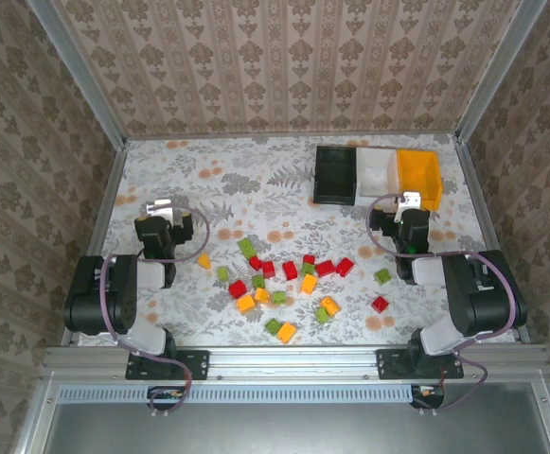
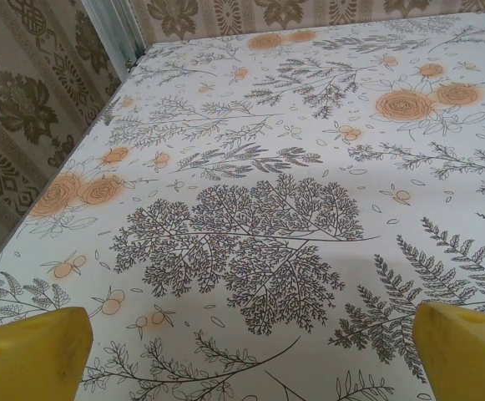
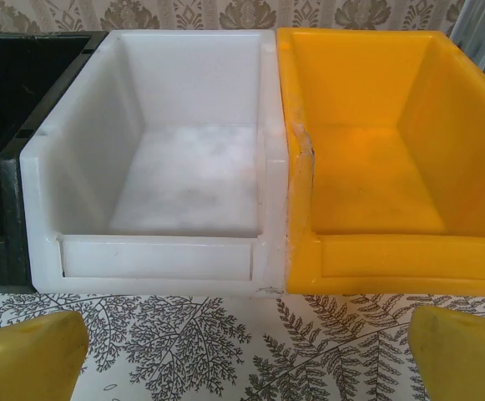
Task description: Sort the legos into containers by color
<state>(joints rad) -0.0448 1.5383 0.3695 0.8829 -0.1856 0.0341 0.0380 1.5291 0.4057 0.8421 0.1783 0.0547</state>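
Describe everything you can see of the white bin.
The white bin is a rectangular open-top container of scuffed, translucent plastic, with a low front lip and taller sides. It stands upright and empty on the table, far right, mid-row, pressed against the black bin on its left and the orange-yellow bin on its right.

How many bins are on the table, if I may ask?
3, joined in a row, far right: black bin, white bin, orange-yellow bin.
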